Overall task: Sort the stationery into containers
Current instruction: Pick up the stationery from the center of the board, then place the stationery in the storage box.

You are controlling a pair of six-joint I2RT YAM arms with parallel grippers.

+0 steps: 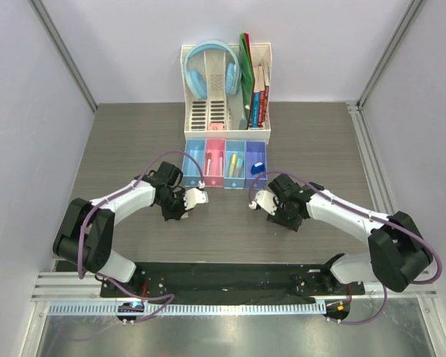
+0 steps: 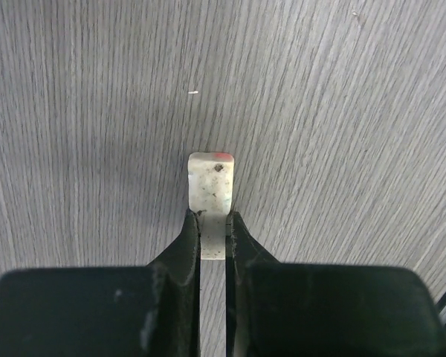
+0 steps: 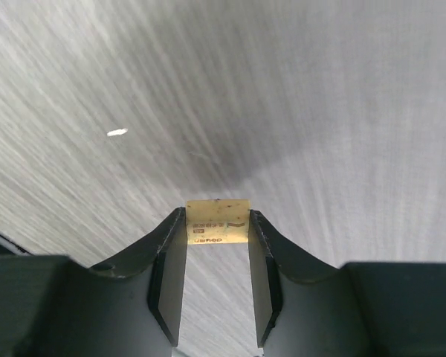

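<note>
White block [image 2: 210,186] clamped in left pincer [image 2: 212,217], tan block [image 3: 218,222] in right pincer [image 3: 217,216]

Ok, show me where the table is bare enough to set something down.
Bare table lies left of the organiser and bins, right of them toward the rail, and by the base plate. Crowded: before the bins, where the left hand grips a whitish block, the right hand a tan block.

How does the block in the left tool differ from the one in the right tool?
The white block in the left tool is speckled, with a red mark at its far end; the tan block in the right tool carries dark print. The white block juts well beyond a narrow grip; the tan block spans a wider grip at the very tips. Both are small and gripped.
</note>
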